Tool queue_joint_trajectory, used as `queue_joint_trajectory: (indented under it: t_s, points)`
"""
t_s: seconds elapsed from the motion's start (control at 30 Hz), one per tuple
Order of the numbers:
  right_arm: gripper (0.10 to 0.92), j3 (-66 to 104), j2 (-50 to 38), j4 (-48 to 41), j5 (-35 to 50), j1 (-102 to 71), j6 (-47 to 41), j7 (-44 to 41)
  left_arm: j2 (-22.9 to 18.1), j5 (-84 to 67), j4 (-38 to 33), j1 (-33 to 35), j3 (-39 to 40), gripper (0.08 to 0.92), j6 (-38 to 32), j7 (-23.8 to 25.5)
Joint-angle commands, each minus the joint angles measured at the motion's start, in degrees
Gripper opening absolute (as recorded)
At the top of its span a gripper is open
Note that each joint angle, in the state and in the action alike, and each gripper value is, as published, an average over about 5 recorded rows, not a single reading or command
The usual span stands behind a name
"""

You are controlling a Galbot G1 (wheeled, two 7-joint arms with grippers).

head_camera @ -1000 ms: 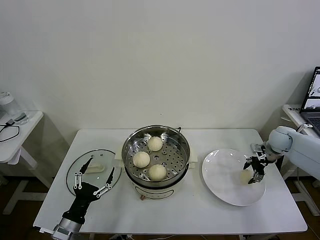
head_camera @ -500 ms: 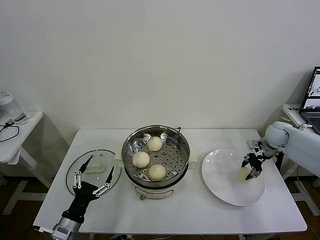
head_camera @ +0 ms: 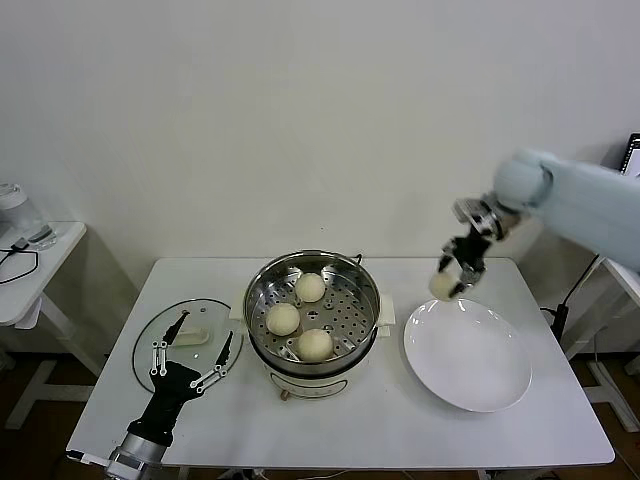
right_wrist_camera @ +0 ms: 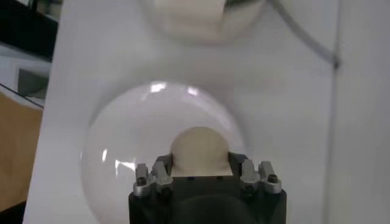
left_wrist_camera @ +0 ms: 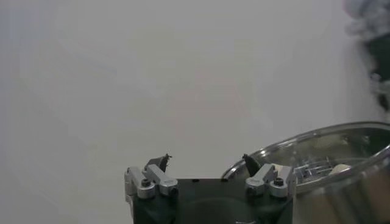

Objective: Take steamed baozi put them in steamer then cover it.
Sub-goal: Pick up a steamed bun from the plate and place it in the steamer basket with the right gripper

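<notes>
Cream-white and smooth, the fourth steamed baozi [head_camera: 444,286] is clamped between the fingers of the right gripper [head_camera: 455,280], in the air at centre right of the head view, above the far rim of the white plate [head_camera: 500,385] and clear of it. In the right wrist view the same bun [right_wrist_camera: 200,150] shows as a plain dome between the two jaws, with the plate [right_wrist_camera: 109,152] under it.

Three more buns [head_camera: 284,318] lie on the perforated tray of the steamer [head_camera: 365,272], a shiny steel pot on a cream base at the middle of the white table [head_camera: 400,430]; one sits toward the far side, one toward the left, one toward the near side. They are round, with no long axis to speak of.

At lower left the cover [head_camera: 150,345], clear glass with a metal rim, lies flat on the table just beside the steamer; its cream oblong handle [head_camera: 190,336] runs roughly left to right. The left gripper [head_camera: 193,352] hangs over the cover with its fingers spread wide, grasping nothing.

No brand, label or writing can be read anywhere.
</notes>
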Motion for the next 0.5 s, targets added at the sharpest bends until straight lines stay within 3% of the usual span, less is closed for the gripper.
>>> queue_joint_trajectory:
  t_s: [0.03,0.5]
  points:
    - [0.646,-6.2,13.6,8.1,13.6,13.2,-3.3,-0.8,0.1,0.0,0.1,-0.2,0.4,0.823,-0.2,-0.3]
    - [0.642,-9.7,21.6,4.9,9.5,5.0,-5.5,4.2,0.4,-0.1,0.0,-0.7,0.4,0.823,-0.3,-0.9]
